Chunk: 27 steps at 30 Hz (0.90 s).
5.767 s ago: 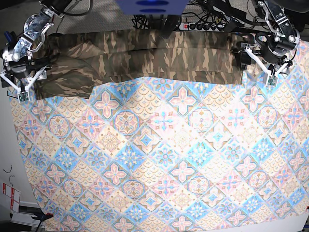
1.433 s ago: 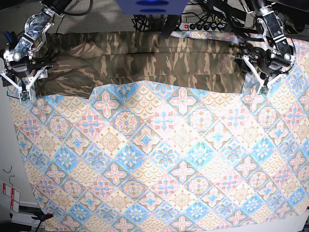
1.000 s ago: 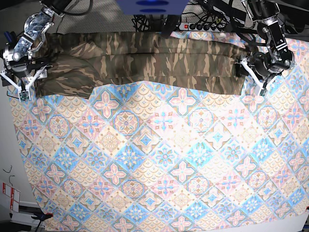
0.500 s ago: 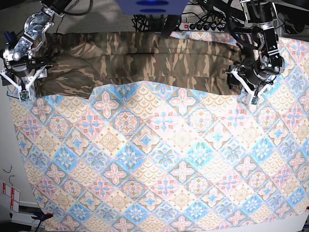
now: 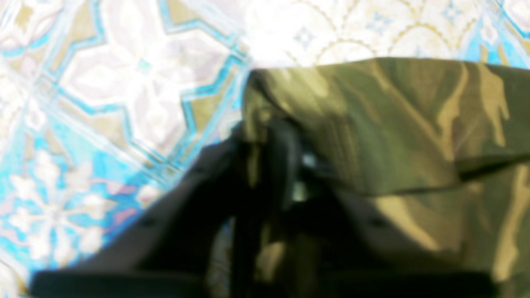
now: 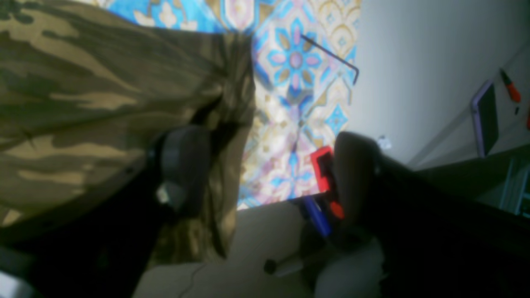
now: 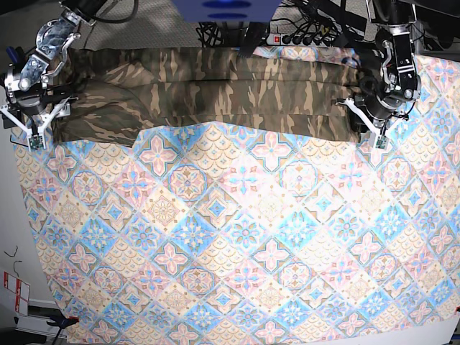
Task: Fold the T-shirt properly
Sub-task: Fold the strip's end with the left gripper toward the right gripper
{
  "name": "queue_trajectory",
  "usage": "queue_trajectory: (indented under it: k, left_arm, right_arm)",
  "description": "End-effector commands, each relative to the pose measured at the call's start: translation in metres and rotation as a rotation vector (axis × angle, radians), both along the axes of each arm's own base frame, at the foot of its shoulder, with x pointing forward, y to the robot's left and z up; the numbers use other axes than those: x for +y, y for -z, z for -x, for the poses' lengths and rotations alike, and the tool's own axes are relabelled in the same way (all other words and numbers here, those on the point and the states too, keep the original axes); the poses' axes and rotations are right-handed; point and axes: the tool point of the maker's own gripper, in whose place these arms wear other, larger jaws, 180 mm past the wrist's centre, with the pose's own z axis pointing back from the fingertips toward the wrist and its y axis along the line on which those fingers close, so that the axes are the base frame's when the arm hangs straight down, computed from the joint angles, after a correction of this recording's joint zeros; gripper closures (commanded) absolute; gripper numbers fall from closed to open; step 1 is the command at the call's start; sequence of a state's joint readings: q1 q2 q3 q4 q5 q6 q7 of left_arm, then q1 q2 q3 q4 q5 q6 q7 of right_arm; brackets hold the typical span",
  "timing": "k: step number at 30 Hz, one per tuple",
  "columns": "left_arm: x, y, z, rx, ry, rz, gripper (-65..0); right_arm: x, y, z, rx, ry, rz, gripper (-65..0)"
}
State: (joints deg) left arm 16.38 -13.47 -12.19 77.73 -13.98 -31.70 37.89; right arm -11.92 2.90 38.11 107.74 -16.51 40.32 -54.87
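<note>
At the far left edge of the tabletop, the right gripper has its jaws spread, one finger hovering above the shirt, a long band across the tablecloth. At the right, the left gripper pinches the shirt's corner.

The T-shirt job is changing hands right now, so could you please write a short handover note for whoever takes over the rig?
Left gripper: jaws closed on a fold at the T-shirt's end.
Right gripper: jaws open, one finger held above the cloth's other end, the other off the edge.
T-shirt: a long band of several layers along the far edge of the tablecloth.
Done: lengthwise folds appear made.
Left: probably close the right jaws on their end, then fold the band crosswise.
</note>
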Motion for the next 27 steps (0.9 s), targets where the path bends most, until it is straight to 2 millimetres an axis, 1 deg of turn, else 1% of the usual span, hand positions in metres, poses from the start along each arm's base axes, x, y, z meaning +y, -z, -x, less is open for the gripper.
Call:
queue_trajectory:
  k: [1, 4, 6, 9, 11, 13, 14, 15, 18, 23, 27]
  left_arm:
    - [-0.061, 0.041, 0.115, 0.406, 0.241, 0.09, 0.0]
    - [-0.065, 0.038, 0.104, 0.37, 0.23, 0.107, 0.0]
    - [-0.073, 0.031, 0.087, 0.315, 0.231, 0.116, 0.0]
    - [-0.075, 0.017, 0.07, 0.28, 0.254, 0.087, 0.0]
    - [-0.069, 0.0, 0.054, 0.235, 0.264, 0.043, 0.0]
    - [-0.076, -0.019, 0.041, 0.186, 0.281, 0.02, 0.0]
    - [-0.075, -0.03, 0.035, 0.161, 0.297, -0.009, 0.0]
    - [-0.076, -0.039, 0.031, 0.146, 0.315, -0.032, 0.0]
    - [-0.074, -0.05, 0.028, 0.132, 0.328, -0.061, 0.0]
    - [-0.068, -0.052, 0.027, 0.127, 0.319, -0.076, 0.0]
    - [-0.045, -0.055, 0.021, 0.118, 0.242, -0.098, 0.0]
  right_arm:
    - [-0.007, -0.011, -0.005, -0.028, -0.002, 0.03, -46.4]
    - [-0.007, -0.011, -0.005, -0.028, -0.002, 0.03, -46.4]
    - [-0.007, -0.011, -0.005, -0.028, -0.002, 0.03, -46.4]
    - [-0.007, -0.011, -0.005, -0.028, 0.0, 0.03, -46.4]
    - [-0.007, -0.011, -0.005, -0.028, 0.0, 0.03, -46.4]
    - [-0.007, -0.011, -0.005, -0.028, 0.0, 0.03, -46.4]
    - [-0.007, -0.011, -0.005, -0.028, 0.0, 0.03, -46.4]
    - [-0.007, -0.011, -0.005, -0.028, 0.0, 0.03, -46.4]
    - [-0.007, -0.011, -0.005, -0.028, 0.0, 0.03, -46.4]
    - [-0.007, -0.011, -0.005, -0.028, 0.0, 0.03, -46.4]
    - [-0.007, -0.011, -0.005, -0.028, 0.0, 0.03, -46.4]
